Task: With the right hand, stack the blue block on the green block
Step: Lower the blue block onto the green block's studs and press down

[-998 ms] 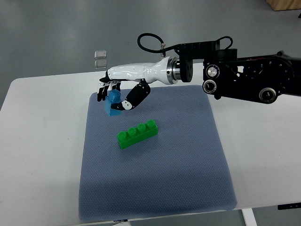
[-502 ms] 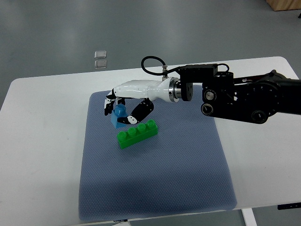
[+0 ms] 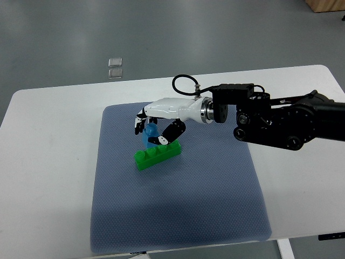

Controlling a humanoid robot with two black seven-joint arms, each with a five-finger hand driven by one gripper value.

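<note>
**Blue block held just over the green block**

A blue-grey mat (image 3: pixel 178 216) lies on a white table (image 3: pixel 48 162). The near half of the mat, by the table's near edge, is bare.

Further back, a bit left of the mat's middle, lies the green block (image 3: pixel 157 155). It is long, with four round bumps on top. It sits at a slant, its right end pointing more toward the far edge of the mat.

Above the far side of the green block, a bit left of its middle, is the blue block (image 3: pixel 150 133). It is small and tipped a little. It is very close to the top of the green block, but I cannot tell if the two touch.

The right hand (image 3: pixel 152 129) has the blue block pinched. Its dark fingers (image 3: pixel 139 120) curl down on the far left side of the block, and the thumb presses from the near right side.

The white arm runs from the hand toward the right edge of the table, where it turns into big black parts.

Past the far edge of the table, two small clear squares (image 3: pixel 115 67) lie on the grey floor.
</note>
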